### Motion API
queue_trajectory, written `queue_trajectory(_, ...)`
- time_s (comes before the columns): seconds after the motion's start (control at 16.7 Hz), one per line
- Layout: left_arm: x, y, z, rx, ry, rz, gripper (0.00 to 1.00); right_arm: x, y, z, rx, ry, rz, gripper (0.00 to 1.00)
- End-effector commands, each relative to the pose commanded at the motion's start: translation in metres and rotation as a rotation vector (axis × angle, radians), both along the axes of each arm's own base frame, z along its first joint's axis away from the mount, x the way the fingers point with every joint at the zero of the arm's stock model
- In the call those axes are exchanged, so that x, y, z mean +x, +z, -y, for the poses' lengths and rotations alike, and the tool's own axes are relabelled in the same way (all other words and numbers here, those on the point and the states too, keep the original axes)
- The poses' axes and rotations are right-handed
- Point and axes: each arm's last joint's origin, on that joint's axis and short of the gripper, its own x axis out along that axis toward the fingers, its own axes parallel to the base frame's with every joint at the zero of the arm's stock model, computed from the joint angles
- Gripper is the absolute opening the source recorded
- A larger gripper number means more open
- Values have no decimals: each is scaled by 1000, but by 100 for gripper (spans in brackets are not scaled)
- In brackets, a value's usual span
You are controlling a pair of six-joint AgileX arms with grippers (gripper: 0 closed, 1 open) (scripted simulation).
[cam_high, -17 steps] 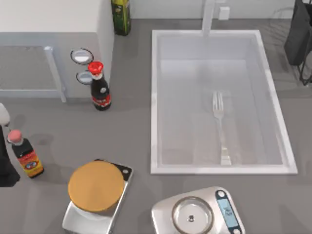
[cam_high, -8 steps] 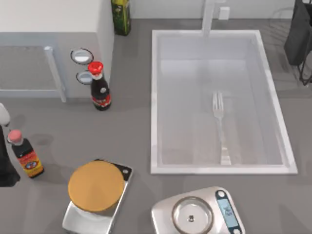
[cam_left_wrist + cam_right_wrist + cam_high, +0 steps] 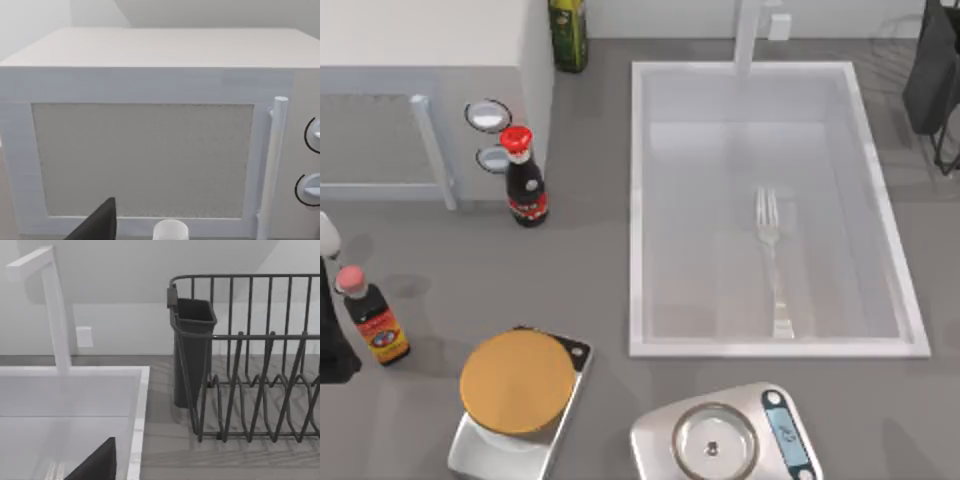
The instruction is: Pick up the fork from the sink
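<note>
The fork (image 3: 773,262) lies flat on the floor of the white sink (image 3: 638,200), in its right half, with the tines toward the faucet (image 3: 748,35) and the handle toward the front rim. My left arm (image 3: 330,345) is parked at the table's far left edge, far from the sink. A dark part of my left gripper (image 3: 97,225) faces the microwave. A dark part of my right gripper (image 3: 95,462) shows in front of the sink in the right wrist view, with the faucet (image 3: 55,315) beyond it. Nothing is held.
A white microwave (image 3: 420,90) fills the back left, with a green bottle (image 3: 568,32) beside it. Two sauce bottles (image 3: 525,178) (image 3: 370,315) stand left of the sink. Two scales (image 3: 520,400) (image 3: 725,435) sit at the front. A wire dish rack (image 3: 250,355) with a dark holder (image 3: 930,70) is at the back right.
</note>
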Motion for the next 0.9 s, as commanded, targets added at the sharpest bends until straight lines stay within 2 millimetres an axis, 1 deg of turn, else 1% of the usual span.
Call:
queue_trajectory(0.12,0,0,0,0,0,0,100,4,17,-2,13,13,-63,100)
queue_trajectory(0.24,0,0,0,0,0,0,100,11,39,-5,29,29,-144,100)
queue_trajectory(0.42,0,0,0,0,0,0,100,34,75,-11,54,54,-295,100)
queue_trajectory(0.54,0,0,0,0,0,0,100,59,98,-18,69,69,-412,100)
queue_trajectory(0.66,0,0,0,0,0,0,100,90,116,-28,80,81,-538,100)
queue_trajectory(0.78,0,0,0,0,0,0,100,127,128,-41,87,89,-670,100)
queue_trajectory(0.9,0,0,0,0,0,0,100,167,131,-58,89,91,-804,100)
